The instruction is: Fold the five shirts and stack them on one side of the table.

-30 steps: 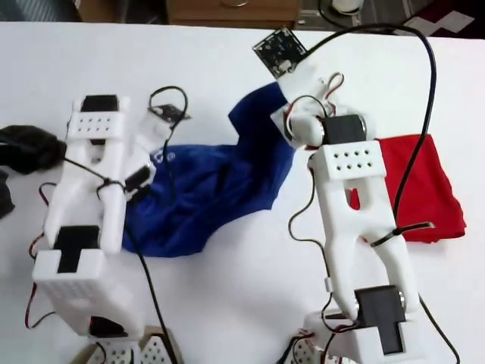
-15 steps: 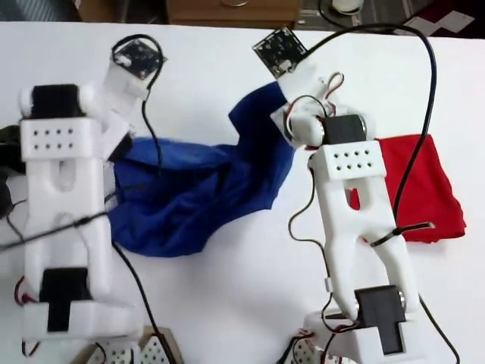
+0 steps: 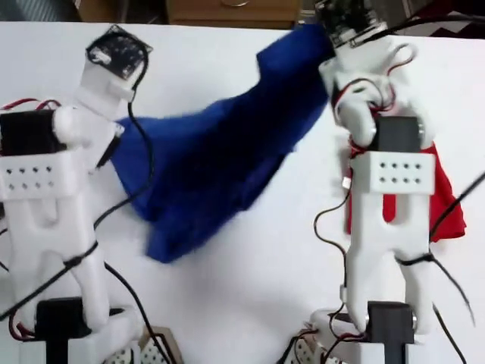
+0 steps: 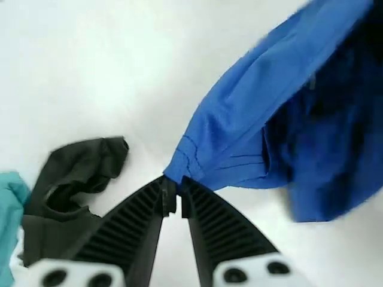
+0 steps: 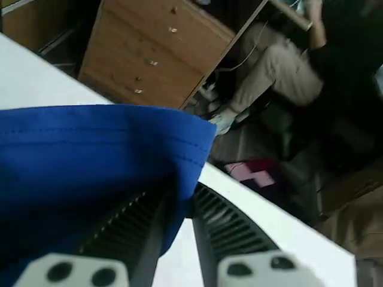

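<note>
A blue shirt (image 3: 220,159) hangs stretched in the air between both arms, above the white table (image 3: 250,288). My left gripper (image 4: 173,194) is shut on one corner of the blue shirt (image 4: 287,113) at the left. My right gripper (image 5: 182,206) is shut on another edge of the blue shirt (image 5: 90,155) at the far side of the table. A red folded shirt (image 3: 447,205) lies on the table at the right, partly behind the right arm. A black shirt (image 4: 72,179) and a teal one (image 4: 9,197) lie crumpled at the left.
A wooden drawer cabinet (image 5: 155,48) stands beyond the far table edge (image 5: 263,209). Loose cables (image 3: 129,280) run along both arms. Bare table lies in front between the arm bases.
Both arms have lifted the blue shirt off the table and pulled it apart. The right gripper has carried its edge toward the far edge; the left arm has risen and swung left.
</note>
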